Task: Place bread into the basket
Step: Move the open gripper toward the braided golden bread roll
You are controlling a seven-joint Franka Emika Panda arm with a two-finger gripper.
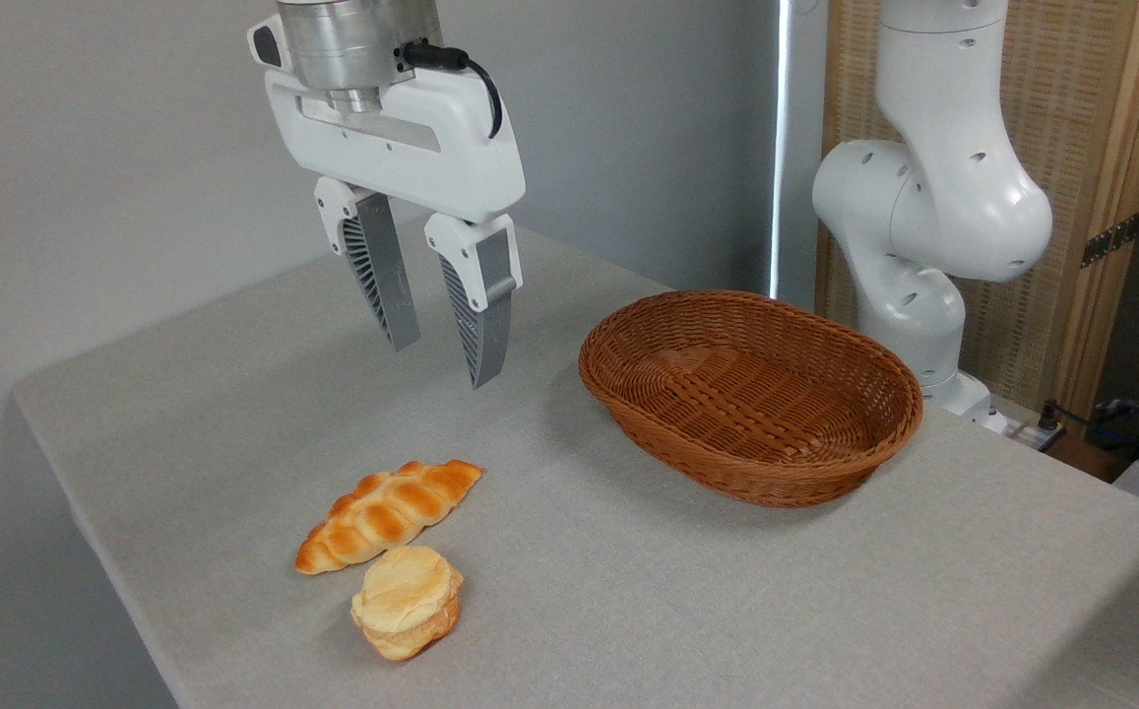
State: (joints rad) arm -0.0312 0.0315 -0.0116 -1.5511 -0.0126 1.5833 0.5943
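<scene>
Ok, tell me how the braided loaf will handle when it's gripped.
The loaf looks glossy, so the fingers may slip on its crust. It lies flat and long on the table, so it probably won't roll. Its pointed ends suggest gripping mid-body; if it is soft, it could sag.

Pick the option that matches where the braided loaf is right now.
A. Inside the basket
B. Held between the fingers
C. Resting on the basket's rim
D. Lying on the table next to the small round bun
D. The braided loaf lies flat on the table right beside the small round bun, while the basket holds nothing and the open gripper hangs above with nothing between its fingers.
</scene>
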